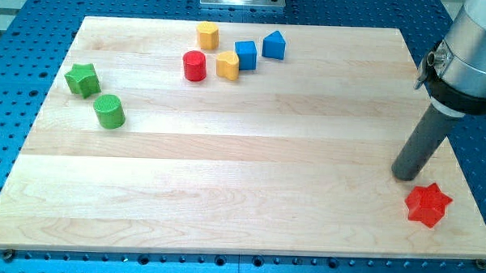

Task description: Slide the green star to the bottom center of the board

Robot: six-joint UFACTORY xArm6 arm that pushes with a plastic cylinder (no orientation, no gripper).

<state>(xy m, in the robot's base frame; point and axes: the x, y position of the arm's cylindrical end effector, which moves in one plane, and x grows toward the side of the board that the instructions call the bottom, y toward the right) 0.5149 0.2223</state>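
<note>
The green star [82,79] lies near the board's left edge, in the upper left of the view. A green cylinder [109,111] stands just below and right of it. My tip [405,174] rests on the board at the far right, just above and left of a red star [428,204]. The tip is far from the green star, across the whole width of the board.
A cluster sits near the top centre: a yellow block [207,35], a red cylinder [194,66], a yellow heart-like block [227,65], a blue cube [246,55] and a blue pentagon-like block [274,45]. The wooden board [241,193] lies on a blue perforated table.
</note>
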